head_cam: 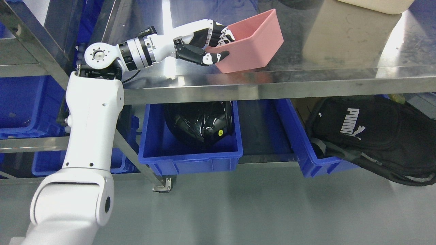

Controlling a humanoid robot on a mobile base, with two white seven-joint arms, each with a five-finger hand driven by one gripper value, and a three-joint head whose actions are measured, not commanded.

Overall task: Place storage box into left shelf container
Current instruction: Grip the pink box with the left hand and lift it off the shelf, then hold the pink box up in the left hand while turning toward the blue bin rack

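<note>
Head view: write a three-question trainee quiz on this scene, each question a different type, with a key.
1. True or false: the left robot hand grips the pink storage box by its near wall.
2. Multiple choice: what lies in the blue bin under the steel table? A) a black helmet B) a red ball C) a folded towel
3. Fill in: the black bag with white print lies in a blue bin to the ____ of the helmet.

Key: 1 true; 2 A; 3 right
</note>
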